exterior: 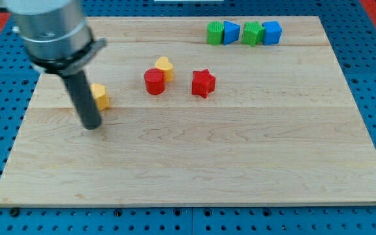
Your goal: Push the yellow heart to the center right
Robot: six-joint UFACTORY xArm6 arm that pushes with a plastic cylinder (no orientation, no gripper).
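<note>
No pincer is showing; my tip (pixel 92 125) is resting on the desk (pixel 194 163) at the view's left, just beside a yellow block (pixel 100 96). The yellow heart (pixel 165 67) is sitting upper centre, touching the red cylinder (pixel 154 82), near the red star (pixel 202 83)

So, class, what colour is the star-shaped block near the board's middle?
Red: the star shows clearly in the camera view.

The rod (pixel 83 98) hides the left part of a yellow block (pixel 100 96), shape unclear; the arm's grey housing (pixel 47 29) is cut off at the top edge
</note>
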